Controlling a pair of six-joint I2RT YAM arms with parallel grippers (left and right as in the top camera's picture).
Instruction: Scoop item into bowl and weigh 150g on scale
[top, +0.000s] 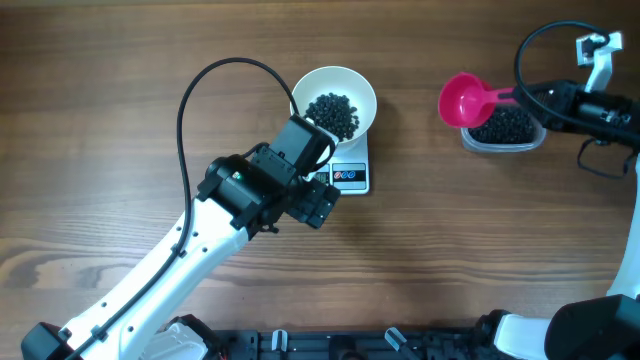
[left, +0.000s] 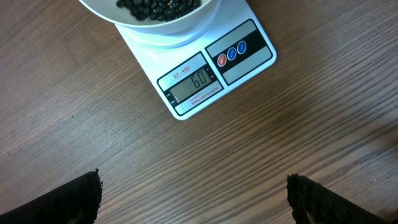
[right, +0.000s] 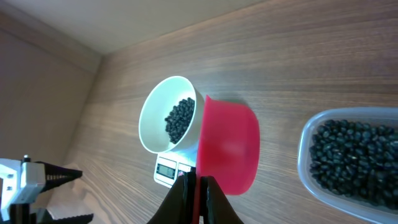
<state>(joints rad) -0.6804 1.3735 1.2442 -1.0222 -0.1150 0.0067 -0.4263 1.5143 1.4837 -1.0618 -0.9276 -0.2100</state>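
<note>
A wood-grain table (top: 120, 120) filled the overhead view, and a plain beige surface (right: 37, 62) lay beyond its edge. The left gripper (left: 196, 199) hung wide open over bare wood before the scale (top: 350, 177), which carried the bowl (top: 362, 88). Well right stood the tub (top: 500, 148). The right gripper (right: 198, 199) clamped the scoop (top: 462, 100) beside it. Beads (top: 333, 113) lay in bowl and tub.

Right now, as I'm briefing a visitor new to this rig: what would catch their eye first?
The bright pink scoop, clamped in the right gripper, hangs between the white bowl and the clear tub at the right. Black beads partly fill the bowl, which sits on the scale, its display reading 60.
</note>
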